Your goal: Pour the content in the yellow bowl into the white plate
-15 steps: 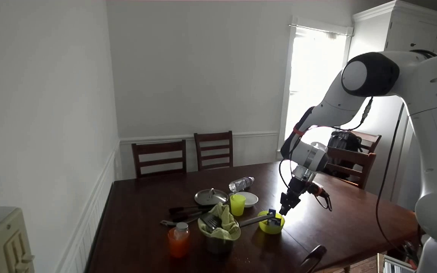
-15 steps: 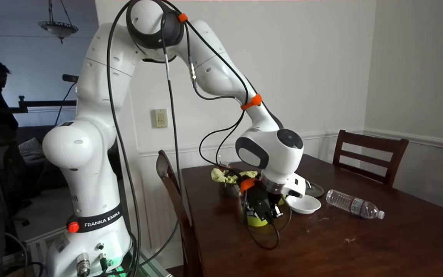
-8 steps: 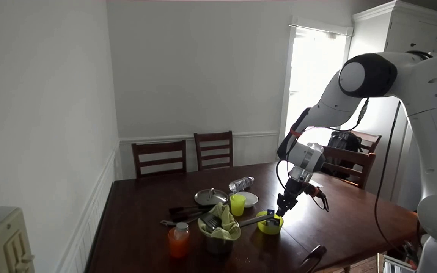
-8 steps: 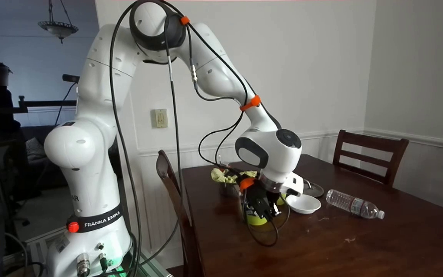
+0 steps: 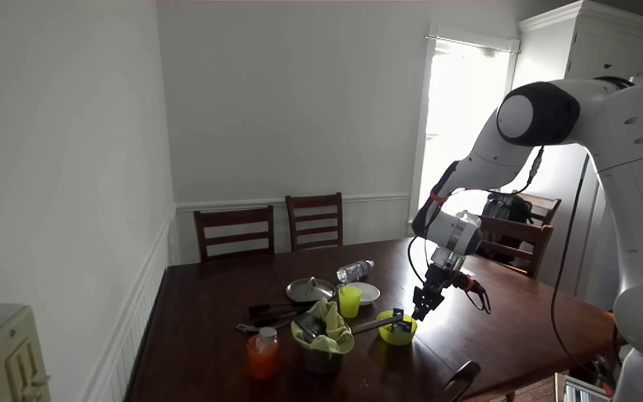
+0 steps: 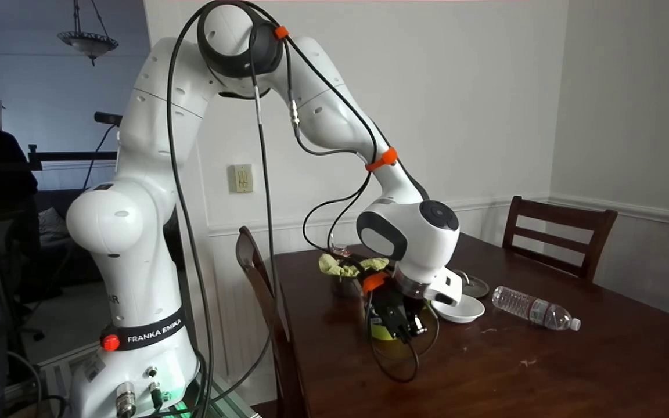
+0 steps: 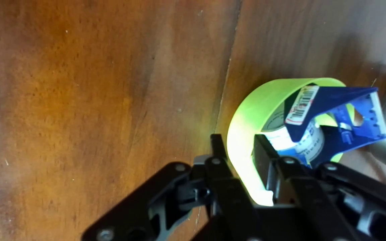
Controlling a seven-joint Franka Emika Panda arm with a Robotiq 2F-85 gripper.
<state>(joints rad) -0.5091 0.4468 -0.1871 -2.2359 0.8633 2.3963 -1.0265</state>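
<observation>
The yellow bowl (image 5: 393, 337) stands upright on the table; it also shows in the wrist view (image 7: 246, 110) and is mostly hidden behind my gripper in an exterior view (image 6: 382, 333). A blue tape dispenser (image 7: 320, 100) with a white roll sits in it and sticks out over the rim. The white plate (image 5: 369, 293) lies further back, also seen in an exterior view (image 6: 461, 313). My gripper (image 7: 239, 137) is open at the bowl's rim. In the wrist view one finger appears outside the bowl wall and one over its inside. It also shows in both exterior views (image 5: 419, 314) (image 6: 405, 325).
A metal pot (image 5: 321, 360) with a green cloth stands beside the bowl; its handle (image 5: 374, 325) reaches to the bowl's rim. A yellow cup (image 5: 349, 302), a lid (image 5: 310, 290), a water bottle (image 5: 355, 271) and an orange cup (image 5: 263, 358) are also on the table.
My gripper moved slightly left in an exterior view, then back right and a little lower. The yellow bowl shifted very slightly left in the first half second.
</observation>
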